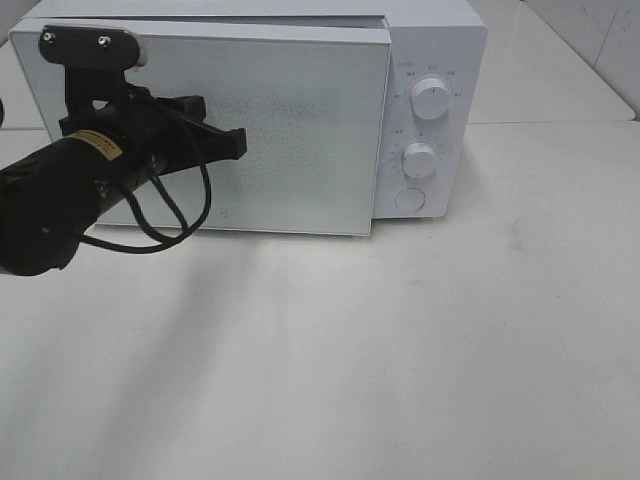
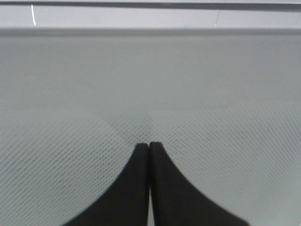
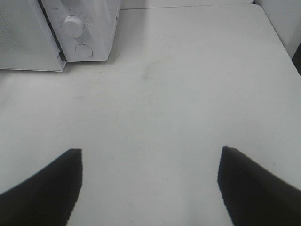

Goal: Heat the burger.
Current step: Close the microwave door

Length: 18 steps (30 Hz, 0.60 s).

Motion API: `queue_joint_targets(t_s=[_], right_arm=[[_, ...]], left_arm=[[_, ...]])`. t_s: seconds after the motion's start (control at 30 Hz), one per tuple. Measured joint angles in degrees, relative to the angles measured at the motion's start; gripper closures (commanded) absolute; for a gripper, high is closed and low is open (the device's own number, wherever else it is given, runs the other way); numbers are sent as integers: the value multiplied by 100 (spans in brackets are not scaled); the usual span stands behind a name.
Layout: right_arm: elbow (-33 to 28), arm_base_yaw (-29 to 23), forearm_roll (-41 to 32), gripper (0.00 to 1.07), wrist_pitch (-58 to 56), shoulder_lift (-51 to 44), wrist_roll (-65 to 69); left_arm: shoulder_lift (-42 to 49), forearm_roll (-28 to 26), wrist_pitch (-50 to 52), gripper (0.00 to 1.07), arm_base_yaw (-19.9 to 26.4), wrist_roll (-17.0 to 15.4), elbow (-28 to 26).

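The burger is out of view. The white microwave (image 1: 440,60) stands at the back of the table, and its frosted door (image 1: 290,130) sits a little proud of the control panel. My left gripper (image 1: 238,143) is shut, its tips against the left part of the door front. In the left wrist view the two black fingers meet at the left gripper's tip (image 2: 149,145), right at the dotted door glass (image 2: 150,70). My right gripper (image 3: 150,151) is open over bare table with nothing between its fingers; it does not show in the exterior view.
The control panel has an upper knob (image 1: 430,97), a lower knob (image 1: 419,160) and a round button (image 1: 410,200). The microwave's panel corner (image 3: 89,23) shows in the right wrist view. A white table (image 1: 400,350) spreads in front.
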State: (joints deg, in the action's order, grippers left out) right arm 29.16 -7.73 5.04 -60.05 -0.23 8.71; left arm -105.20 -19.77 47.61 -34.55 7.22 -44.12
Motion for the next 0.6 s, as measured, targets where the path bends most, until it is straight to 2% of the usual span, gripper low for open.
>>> queue_joint_targets(t_s=[0.17, 0.4, 0.6], right_arm=[[0, 0, -6, 31, 0, 0, 0], [0, 0, -6, 31, 0, 0, 0], [0, 0, -6, 31, 0, 0, 0]], left_arm=[[-201, -109, -264, 106, -109, 235, -441], [-407, -97, -825, 106, -229, 338, -848], [-676, -464, -1255, 106, -275, 705, -1409]])
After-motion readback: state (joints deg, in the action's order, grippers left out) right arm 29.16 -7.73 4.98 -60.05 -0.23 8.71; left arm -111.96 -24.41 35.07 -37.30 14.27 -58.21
